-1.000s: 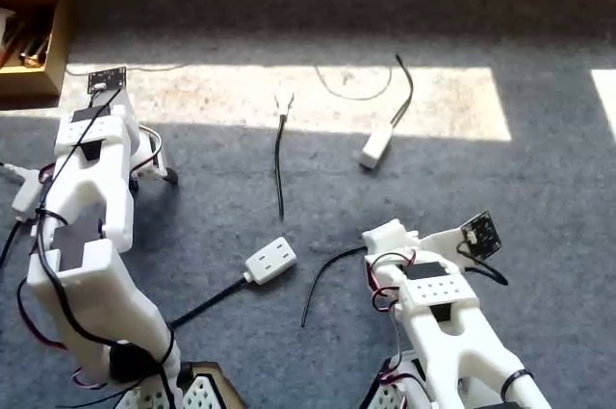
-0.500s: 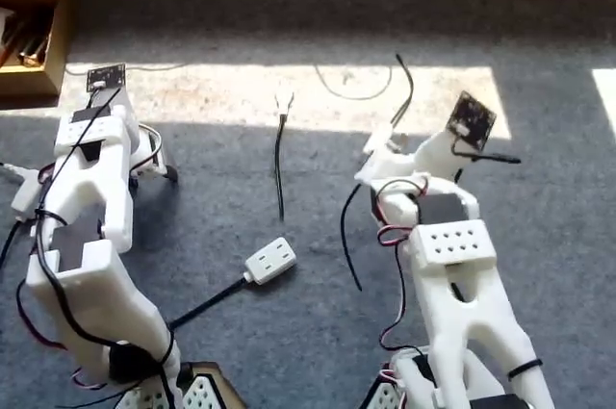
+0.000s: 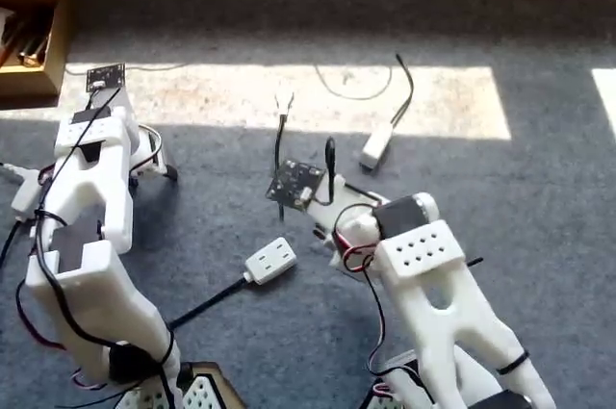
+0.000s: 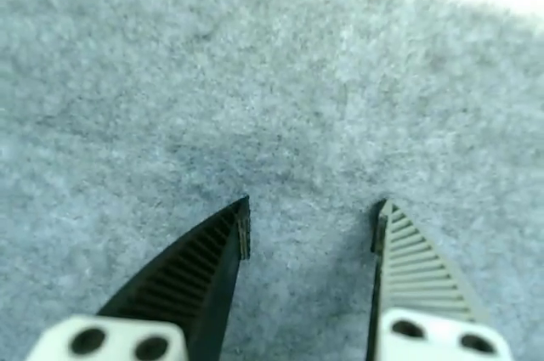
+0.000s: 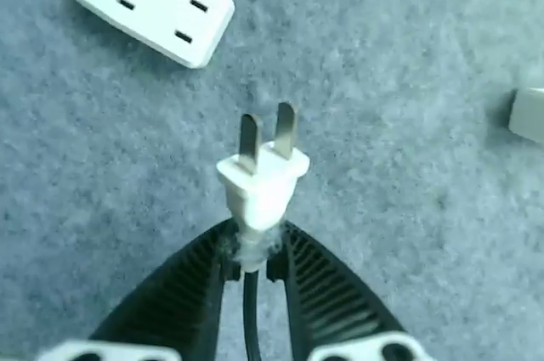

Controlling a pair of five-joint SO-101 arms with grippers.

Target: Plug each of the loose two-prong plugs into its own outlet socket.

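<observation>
Alignment is the whole game on this step, so here's what I'd watch.

High view: the socket block [image 3: 270, 261] lies slots-up on the carpet [image 3: 539, 197], just beside your right arm [image 3: 423, 265]. Another socket block [image 3: 375, 149] sits farther back. A second plug [image 3: 284, 103] lies loose in the sunny patch, well apart from both blocks.

Right wrist view gives you what the overhead can't. The right hand [image 5: 251, 252] is pinching the plug [image 5: 262, 181] low on its neck, right where the cord comes out. The prongs [image 5: 268, 133] point forward, and the socket block is near but apart, not lined up with them. My take: rotate until the prongs match one slot pair before you push. Go slow too, because nothing's holding that block and it'll probably skid on you.

Left wrist view: the left hand [image 4: 313, 225] is partly open over bare carpet, holding nothing. I'd bring it over to brace the block.
</observation>
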